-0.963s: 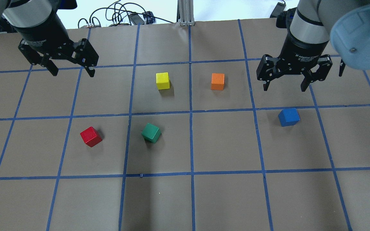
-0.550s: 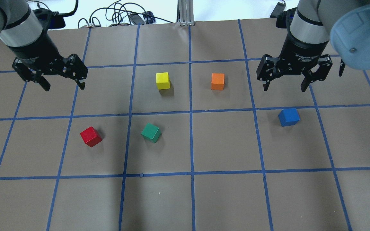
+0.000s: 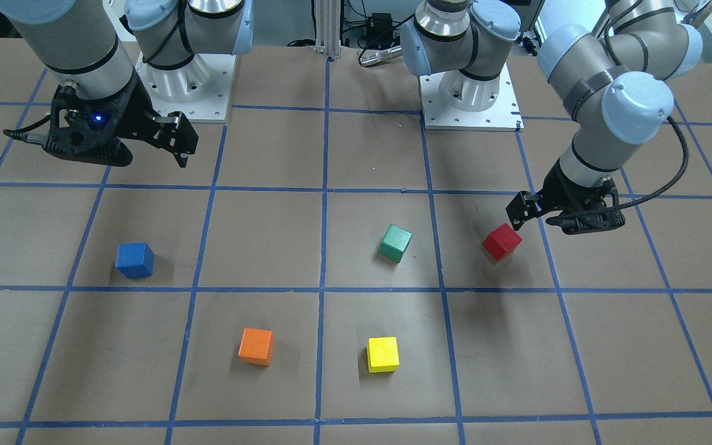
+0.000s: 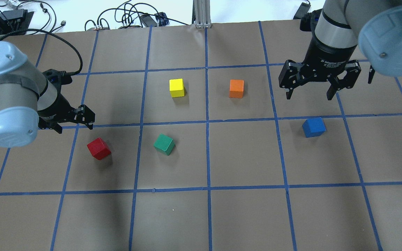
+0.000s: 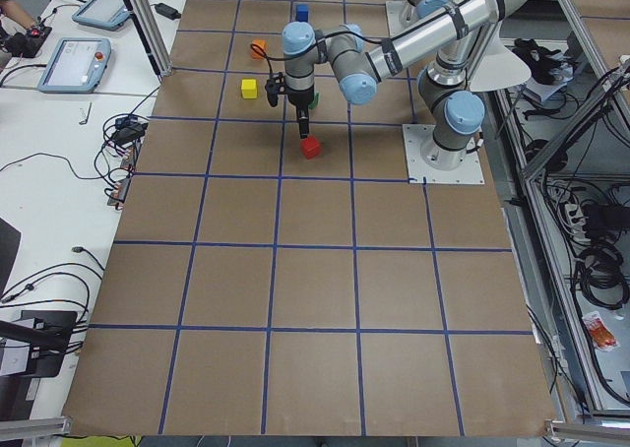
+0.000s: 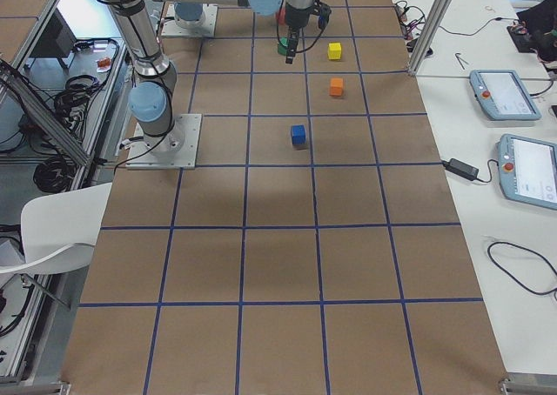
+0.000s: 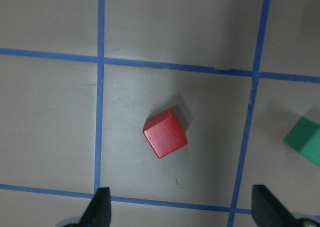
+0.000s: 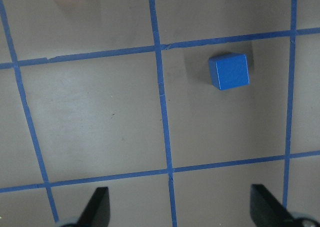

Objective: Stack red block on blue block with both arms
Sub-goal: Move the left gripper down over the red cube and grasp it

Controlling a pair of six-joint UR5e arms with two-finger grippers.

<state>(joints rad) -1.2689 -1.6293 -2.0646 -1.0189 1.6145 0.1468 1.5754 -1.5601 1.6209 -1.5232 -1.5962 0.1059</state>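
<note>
The red block (image 4: 98, 148) lies on the brown table, left of centre; it also shows in the front view (image 3: 502, 241) and in the left wrist view (image 7: 165, 133). My left gripper (image 4: 74, 127) is open and empty, well above the table just beyond and left of the red block, apart from it. The blue block (image 4: 313, 127) lies on the right side and shows in the right wrist view (image 8: 229, 71). My right gripper (image 4: 309, 96) is open and empty, raised above the table just beyond the blue block.
A green cube (image 4: 164, 144) lies right of the red block. A yellow cube (image 4: 176, 87) and an orange cube (image 4: 236, 88) lie further back near the middle. Blue tape lines grid the table. Cables (image 4: 127, 17) lie past the far edge.
My left arm has swung down and nearer, bringing its open gripper from the far left corner to just beside the red block. The right arm and all cubes have not moved.
</note>
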